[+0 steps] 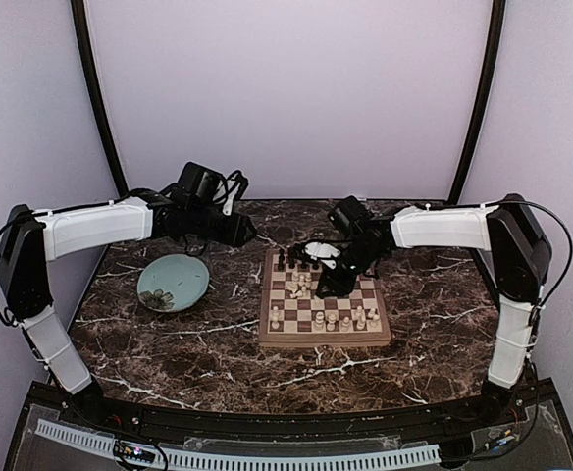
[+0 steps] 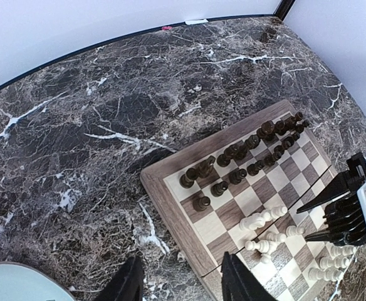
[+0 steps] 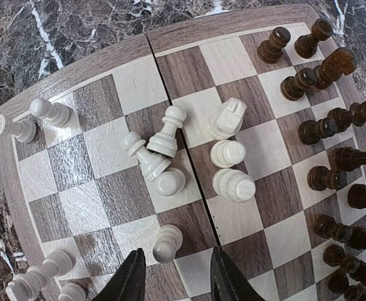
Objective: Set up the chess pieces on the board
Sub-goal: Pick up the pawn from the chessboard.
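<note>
The board [image 1: 324, 334] lies at the table's middle. Dark chess pieces [image 3: 333, 125] stand in two rows along its far side. Several cream pieces [image 3: 164, 150] are heaped at the centre, some lying down, and others stand along the near rows [image 1: 331, 319]. My right gripper [image 3: 175, 282] hovers open over the board. A cream pawn [image 3: 166, 241] stands just ahead of its left finger, not held. My left gripper [image 2: 183, 285] [image 1: 239, 232] is open and empty above the marble beside the board's left border [image 2: 170, 200]. From the top view it sits left of the board.
A round pale-teal plate [image 1: 174, 282] sits left of the board, under the left arm. The right arm's black fingers [image 2: 349, 207] show at the right edge of the left wrist view. Walls close in the table at the back and both sides.
</note>
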Controlling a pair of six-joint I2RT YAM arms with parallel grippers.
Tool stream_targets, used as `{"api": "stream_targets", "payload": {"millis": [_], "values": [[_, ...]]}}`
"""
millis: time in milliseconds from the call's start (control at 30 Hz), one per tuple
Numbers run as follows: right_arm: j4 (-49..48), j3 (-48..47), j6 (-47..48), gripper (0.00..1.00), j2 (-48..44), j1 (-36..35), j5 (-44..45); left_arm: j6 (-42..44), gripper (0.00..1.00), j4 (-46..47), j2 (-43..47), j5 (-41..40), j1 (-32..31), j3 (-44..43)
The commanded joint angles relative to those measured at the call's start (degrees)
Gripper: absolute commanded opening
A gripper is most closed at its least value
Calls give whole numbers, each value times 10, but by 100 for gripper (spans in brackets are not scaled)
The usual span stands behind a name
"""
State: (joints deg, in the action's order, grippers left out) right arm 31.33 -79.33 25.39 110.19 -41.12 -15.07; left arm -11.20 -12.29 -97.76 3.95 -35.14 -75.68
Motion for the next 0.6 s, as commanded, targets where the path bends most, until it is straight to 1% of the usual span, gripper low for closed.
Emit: {"api": "stream_targets", "payload": {"millis": [0, 300, 567], "values": [[9, -19, -5, 36, 14, -7, -12, -5, 44, 7, 24, 15, 2, -7], [8, -27, -9, 29, 26, -7, -28, -2, 44, 6, 22, 15, 2, -7], [27, -46, -10, 15, 35, -8, -39, -3, 44, 5, 18, 23, 2, -7]]}}
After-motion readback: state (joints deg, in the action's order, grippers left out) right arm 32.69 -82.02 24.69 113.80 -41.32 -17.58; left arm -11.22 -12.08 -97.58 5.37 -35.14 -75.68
